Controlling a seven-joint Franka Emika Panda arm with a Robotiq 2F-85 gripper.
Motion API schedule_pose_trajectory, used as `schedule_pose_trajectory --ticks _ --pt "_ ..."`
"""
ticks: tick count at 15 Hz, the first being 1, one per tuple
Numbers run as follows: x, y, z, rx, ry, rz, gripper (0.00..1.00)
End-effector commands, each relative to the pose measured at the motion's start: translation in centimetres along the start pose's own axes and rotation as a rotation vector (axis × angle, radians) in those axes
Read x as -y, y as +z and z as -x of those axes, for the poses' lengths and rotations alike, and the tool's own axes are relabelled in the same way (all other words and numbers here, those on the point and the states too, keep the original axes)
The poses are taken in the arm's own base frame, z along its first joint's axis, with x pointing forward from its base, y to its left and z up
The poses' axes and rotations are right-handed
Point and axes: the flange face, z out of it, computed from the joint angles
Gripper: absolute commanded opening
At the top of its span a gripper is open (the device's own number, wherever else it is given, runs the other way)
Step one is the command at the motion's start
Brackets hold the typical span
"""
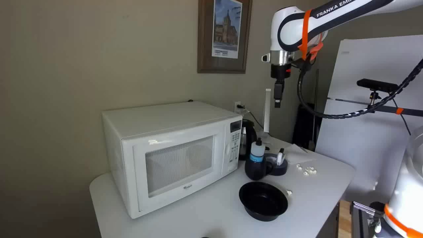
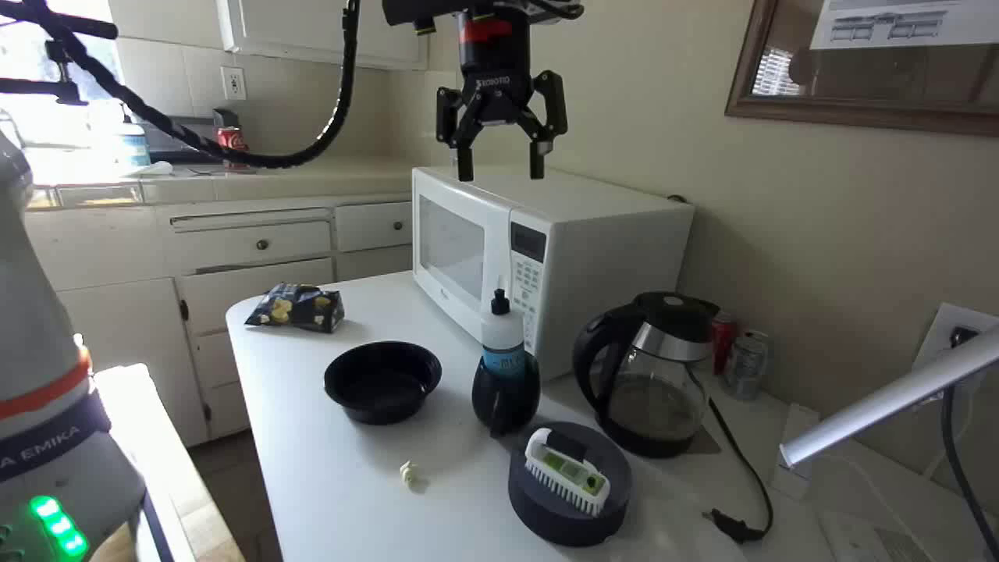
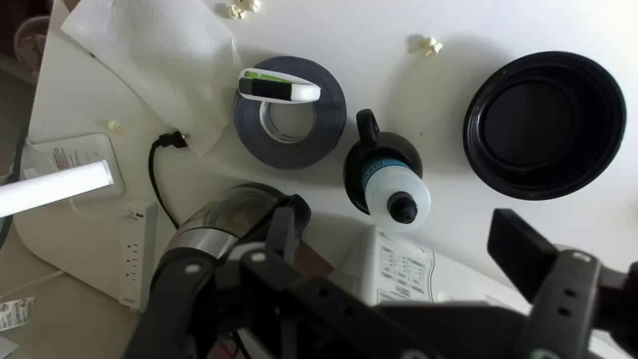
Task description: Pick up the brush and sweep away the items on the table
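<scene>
Black inside and out, the bowl (image 2: 382, 382) sits on the white bench (image 2: 335, 484) with a popcorn piece (image 2: 408, 473) near it, while the black mug (image 2: 520, 402) holds an upright bottle (image 2: 502, 332) banded in blue. On the grey tape roll (image 2: 558, 528) lies the brush (image 2: 567, 471), its long axis running roughly left to right in the wrist view, one end toward the bowl, and bristles (image 2: 562, 489) lining its lower edge in an exterior view. Well above, the end effector (image 2: 501, 168) hangs, fingers (image 2: 466, 165) apart.
</scene>
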Motion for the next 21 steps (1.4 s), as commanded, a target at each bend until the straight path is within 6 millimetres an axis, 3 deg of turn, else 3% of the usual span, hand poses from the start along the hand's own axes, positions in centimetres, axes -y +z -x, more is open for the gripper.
schedule_pose_trajectory --ticks 1,3,7,13,16,21 --pt "0.0 -0.1 0.0 0.001 0.000 -0.001 1.00" --pt "-1.5 0.4 0.1 -0.021 0.093 -0.052 1.00" --pt "-5.9 2.1 2.2 -0.060 0.296 -0.152 1.00" --pt "-13.5 6.7 5.3 -0.091 0.625 -0.147 1.00" --pt "-14.9 10.0 5.7 -0.067 0.780 -0.092 1.00" --pt "-14.6 16.9 5.3 0.097 0.927 -0.132 1.00"
